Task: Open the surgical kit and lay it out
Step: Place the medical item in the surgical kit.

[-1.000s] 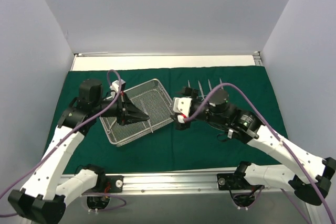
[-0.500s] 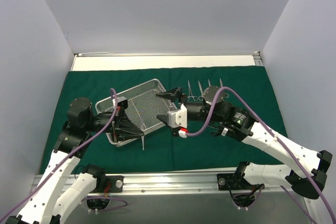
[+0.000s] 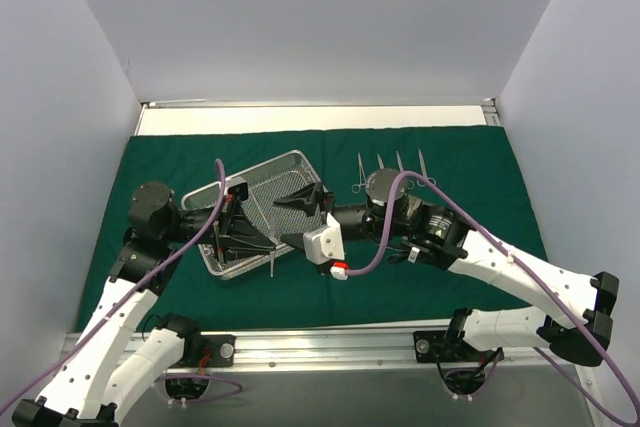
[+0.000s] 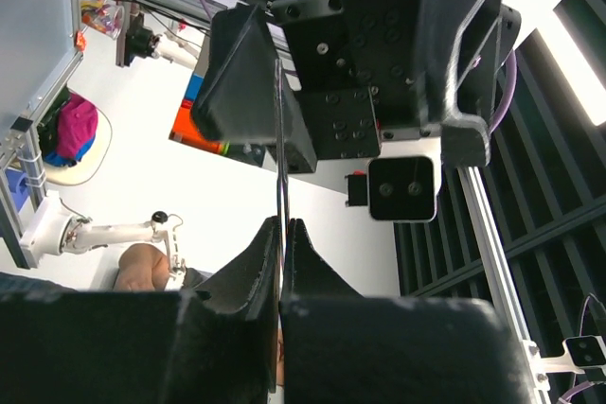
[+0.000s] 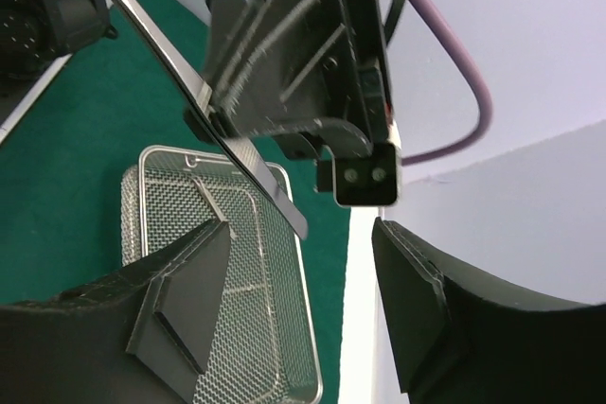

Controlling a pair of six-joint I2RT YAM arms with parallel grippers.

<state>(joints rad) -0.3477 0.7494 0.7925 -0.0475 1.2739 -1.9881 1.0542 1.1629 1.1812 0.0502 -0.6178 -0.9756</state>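
From above, the green drape covers the table, with the wire-mesh tray askew at left-centre and four instruments in a row, tips toward the far wall. On the left wrist, the left gripper is clamped on a steel instrument that runs straight up the frame. On the right wrist, the right gripper stands parted, holding nothing, and that instrument slants from upper left to lower right above the tray.

Standing here, I can't read a single word, label, brand mark, number or sign on anything on the bench. The only candidate is an orange and blue patch in the room behind, seen past the left hand's fingers. It is too blurred and too small to tell whether it carries print at all.
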